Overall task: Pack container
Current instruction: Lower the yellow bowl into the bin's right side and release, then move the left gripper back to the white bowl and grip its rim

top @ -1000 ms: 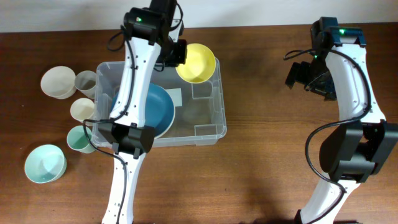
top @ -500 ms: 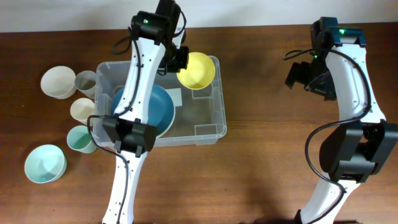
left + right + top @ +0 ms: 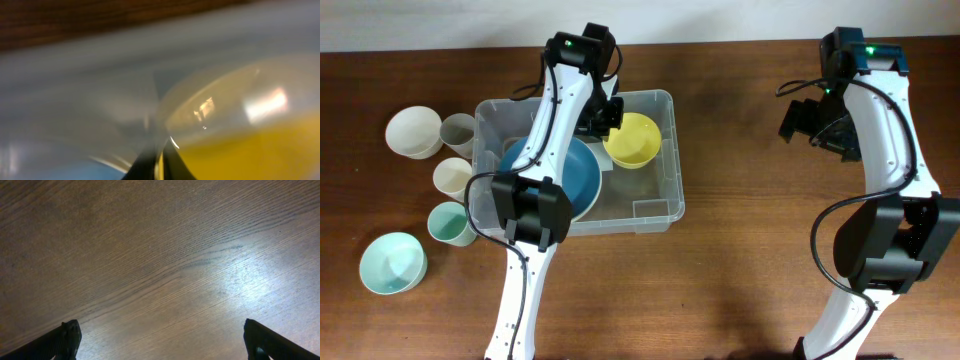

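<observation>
The left hand (image 3: 160, 167) is starting to open on the thin rim of a glossy yellow bowl (image 3: 635, 140), its dark fingertips (image 3: 142, 169) still close on either side in a blurred wrist view. The bowl sits low inside the container (image 3: 666, 112), a clear plastic rectangular bin with a rounded rim, on the wooden counter (image 3: 750, 250) left of centre. A wide, round blue bowl (image 3: 575, 172) lies beside the yellow one in the bin, and a white label (image 3: 602, 157) shows on the base. Left of the bin stand a cream bowl (image 3: 408, 131), a mint cup (image 3: 447, 222) and a mint bowl (image 3: 392, 263). The right hand (image 3: 160, 330) is spread wide, released, over bare grained wood, well apart.
</observation>
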`<state>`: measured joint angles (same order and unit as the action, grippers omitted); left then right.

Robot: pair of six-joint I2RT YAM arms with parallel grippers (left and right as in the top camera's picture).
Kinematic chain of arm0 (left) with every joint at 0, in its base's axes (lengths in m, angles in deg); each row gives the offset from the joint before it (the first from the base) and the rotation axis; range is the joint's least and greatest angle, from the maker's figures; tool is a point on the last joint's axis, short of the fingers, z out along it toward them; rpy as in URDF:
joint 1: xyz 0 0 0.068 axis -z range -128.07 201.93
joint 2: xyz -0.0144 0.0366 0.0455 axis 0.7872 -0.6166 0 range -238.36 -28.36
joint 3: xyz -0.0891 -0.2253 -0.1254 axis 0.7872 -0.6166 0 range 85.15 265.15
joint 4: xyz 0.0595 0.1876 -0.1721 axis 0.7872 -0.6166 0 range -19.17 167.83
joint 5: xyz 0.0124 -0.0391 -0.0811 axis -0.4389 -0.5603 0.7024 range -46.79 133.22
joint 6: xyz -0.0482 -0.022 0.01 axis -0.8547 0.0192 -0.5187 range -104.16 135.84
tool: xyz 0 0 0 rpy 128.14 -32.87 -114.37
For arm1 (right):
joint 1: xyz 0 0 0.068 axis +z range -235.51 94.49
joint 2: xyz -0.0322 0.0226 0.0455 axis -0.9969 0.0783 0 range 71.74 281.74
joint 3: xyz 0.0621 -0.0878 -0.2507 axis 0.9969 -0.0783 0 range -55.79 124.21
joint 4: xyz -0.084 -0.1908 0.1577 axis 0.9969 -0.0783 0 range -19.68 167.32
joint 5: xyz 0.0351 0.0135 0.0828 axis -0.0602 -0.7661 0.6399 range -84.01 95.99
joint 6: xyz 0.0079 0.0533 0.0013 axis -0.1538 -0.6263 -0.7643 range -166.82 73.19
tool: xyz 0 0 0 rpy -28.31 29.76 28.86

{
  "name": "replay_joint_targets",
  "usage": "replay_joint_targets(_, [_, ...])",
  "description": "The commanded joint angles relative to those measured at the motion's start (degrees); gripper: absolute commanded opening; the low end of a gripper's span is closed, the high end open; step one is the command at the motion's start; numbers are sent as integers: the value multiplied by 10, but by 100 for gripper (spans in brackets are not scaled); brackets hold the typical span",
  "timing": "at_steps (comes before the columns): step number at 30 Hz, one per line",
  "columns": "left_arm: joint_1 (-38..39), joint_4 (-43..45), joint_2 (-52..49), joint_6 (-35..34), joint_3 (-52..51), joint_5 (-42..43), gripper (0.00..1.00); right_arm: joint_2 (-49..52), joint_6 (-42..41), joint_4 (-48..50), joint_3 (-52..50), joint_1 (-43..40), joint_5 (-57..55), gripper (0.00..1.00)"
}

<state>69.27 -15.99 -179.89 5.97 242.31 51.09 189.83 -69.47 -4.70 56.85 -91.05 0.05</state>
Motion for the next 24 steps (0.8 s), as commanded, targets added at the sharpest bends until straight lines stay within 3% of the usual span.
replay_joint_targets(1, [1, 8, -4, 6, -8, -2, 22, -3, -1, 0, 1, -1, -1, 99])
replay_joint_targets(3, [1, 15, -4, 6, -8, -2, 38, -3, -1, 0, 1, -1, -1, 99])
replay_joint_targets(5, [1, 21, -4, 6, -8, -2, 44, -3, -1, 0, 1, -1, -1, 99])
replay_joint_targets(12, [1, 4, -2, 13, 23, -2, 45, -3, -1, 0, 1, -1, -1, 99])
replay_joint_targets(20, [0, -23, 60, 42, 180, -16, 53, -3, -1, 0, 1, -1, -1, 99])
replay_joint_targets(24, [-23, -29, 119, 23, 227, -143, 77, -3, -1, 0, 1, -1, -1, 99])
